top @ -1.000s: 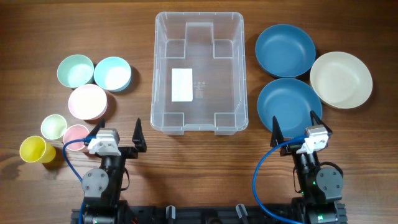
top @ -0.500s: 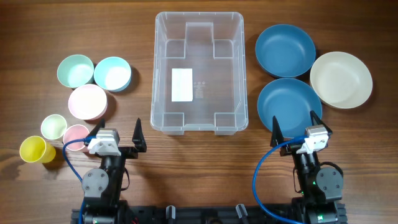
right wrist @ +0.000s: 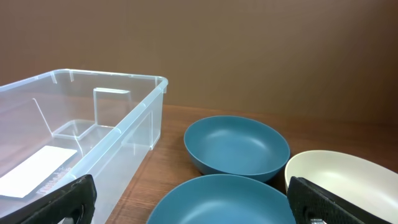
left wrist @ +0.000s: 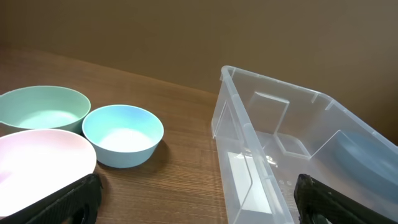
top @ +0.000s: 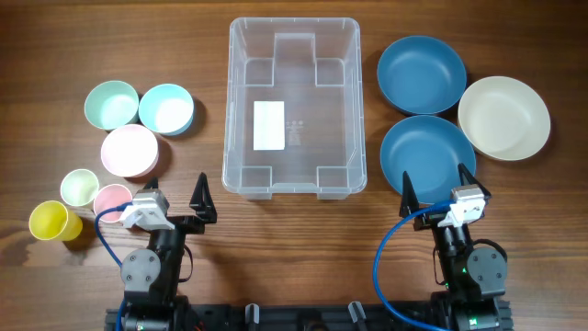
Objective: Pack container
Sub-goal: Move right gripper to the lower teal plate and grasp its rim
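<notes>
The clear plastic container (top: 312, 119) stands empty at the table's middle, a white label on its base. My left gripper (top: 176, 191) is open just left of its near left corner, nothing between the fingers. In the left wrist view the container (left wrist: 249, 155) is ahead on the right, and the left gripper (left wrist: 196, 202) spans bare wood and the bin's corner. My right gripper (top: 435, 184) is open at the near edge of a dark blue bowl (top: 427, 158). In the right wrist view that bowl (right wrist: 217, 202) lies between the wide-apart fingers of the right gripper (right wrist: 189, 205), untouched.
Left of the bin sit a mint bowl (top: 111, 104), a light blue bowl (top: 166, 108), a pink bowl (top: 130, 150) and three small cups: pale green (top: 80, 188), pink (top: 111, 198), yellow (top: 50, 221). On the right are a second dark blue bowl (top: 421, 74) and a cream bowl (top: 503, 117).
My left wrist has turned slightly toward the left. The right arm and all objects are where they were.
</notes>
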`<action>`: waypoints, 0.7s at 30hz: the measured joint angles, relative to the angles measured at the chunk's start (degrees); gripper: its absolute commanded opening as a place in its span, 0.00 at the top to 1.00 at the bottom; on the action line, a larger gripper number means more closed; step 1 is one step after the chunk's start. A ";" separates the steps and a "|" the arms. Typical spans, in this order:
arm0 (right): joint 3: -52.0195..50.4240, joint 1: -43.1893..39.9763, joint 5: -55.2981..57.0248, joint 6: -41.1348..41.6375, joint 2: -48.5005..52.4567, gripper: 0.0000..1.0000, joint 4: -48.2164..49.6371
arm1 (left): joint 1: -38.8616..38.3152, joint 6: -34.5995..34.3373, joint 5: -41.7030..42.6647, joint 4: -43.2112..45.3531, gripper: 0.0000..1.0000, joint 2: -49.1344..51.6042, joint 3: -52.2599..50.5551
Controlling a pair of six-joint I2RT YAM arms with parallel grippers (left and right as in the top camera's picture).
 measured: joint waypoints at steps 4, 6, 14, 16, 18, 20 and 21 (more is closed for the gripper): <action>0.00 0.00 0.00 0.04 0.00 0.00 0.00 | 0.00 -0.04 -0.02 0.00 0.00 0.00 0.02; 0.00 0.00 0.00 1.20 0.00 0.00 0.00 | 0.00 -0.04 0.00 0.00 0.00 0.00 0.02; 4.98 0.00 3.65 5.90 1.95 0.00 -9.64 | 0.00 -0.26 -1.99 4.61 0.00 0.02 0.24; 10.80 0.00 4.92 6.34 5.81 0.00 -13.38 | 0.00 -0.28 -3.37 2.19 0.00 1.05 1.42; 15.74 0.00 5.64 7.08 11.21 0.00 -16.55 | 0.00 -0.44 -3.93 1.53 0.00 3.10 2.99; 21.68 0.00 6.08 8.39 19.28 0.00 -18.51 | 0.00 -0.48 -4.57 1.57 0.00 8.66 6.97; 24.65 0.00 6.21 9.40 23.19 0.00 -20.06 | 0.00 -0.48 -4.74 1.51 0.00 11.82 9.40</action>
